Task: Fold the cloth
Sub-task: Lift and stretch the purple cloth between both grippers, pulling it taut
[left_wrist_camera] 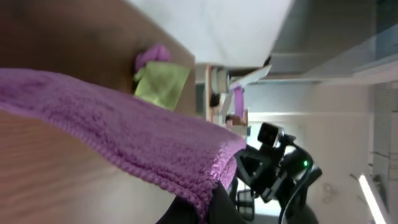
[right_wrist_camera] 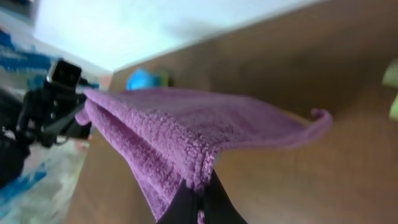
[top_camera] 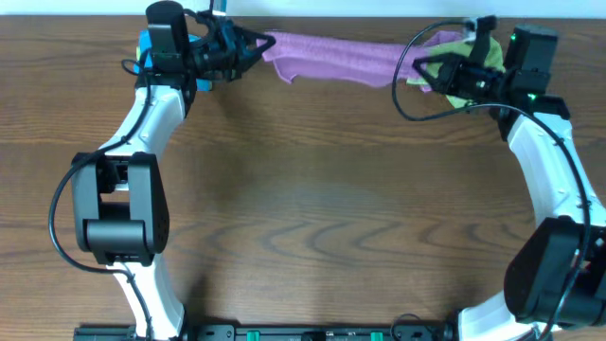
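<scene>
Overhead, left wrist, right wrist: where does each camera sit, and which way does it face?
Overhead: above the table, looking straight down; both arms show, with the left gripper and right gripper holding the purple cloth between them.
Left wrist: on the left arm, looking along the cloth toward the right arm; its own gripper shows at the bottom edge.
Right wrist: on the right arm, looking along the cloth toward the left arm; its own gripper shows at the bottom.
Shared: both wrist views see the same cloth from opposite ends.
</scene>
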Robot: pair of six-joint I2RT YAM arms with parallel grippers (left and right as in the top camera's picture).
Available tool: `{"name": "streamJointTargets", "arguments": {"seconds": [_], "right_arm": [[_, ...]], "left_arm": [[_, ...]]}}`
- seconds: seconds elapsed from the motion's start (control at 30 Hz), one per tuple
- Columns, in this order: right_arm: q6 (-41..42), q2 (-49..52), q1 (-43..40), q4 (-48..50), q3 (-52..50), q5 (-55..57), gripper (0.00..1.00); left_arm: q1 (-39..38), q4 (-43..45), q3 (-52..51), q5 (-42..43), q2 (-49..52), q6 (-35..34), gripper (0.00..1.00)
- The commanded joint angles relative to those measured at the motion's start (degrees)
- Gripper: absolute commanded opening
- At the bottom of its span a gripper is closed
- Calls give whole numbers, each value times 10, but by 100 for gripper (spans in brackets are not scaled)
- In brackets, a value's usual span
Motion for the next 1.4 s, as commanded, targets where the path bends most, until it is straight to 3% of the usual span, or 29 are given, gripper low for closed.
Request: {"name": "streamJointTargets", "arguments": {"seconds": [0.0, 0.23, 0.43, 0.7, 1.03, 1.37], "right_arm": [[-65, 2, -3, -50, 8, 48, 1], [-143, 2, -2, -180, 8, 66, 1], [-223, 2, -2, -298, 5, 66, 1], [-261, 2, -2, -326, -64, 100, 2], [-263, -6, -3, -270, -190, 100, 2], [-264, -24, -3, -266, -253, 121, 1]], "left_arm": [[29, -75, 14, 5, 0, 116, 6], [29, -362, 14, -23, 0, 343, 6], [29, -549, 14, -44, 0, 495, 6], [23, -724, 11, -60, 0, 650, 6], [-21, -738, -70, -98, -1, 657, 6], [-45, -715, -185, -102, -7, 657, 6]]}}
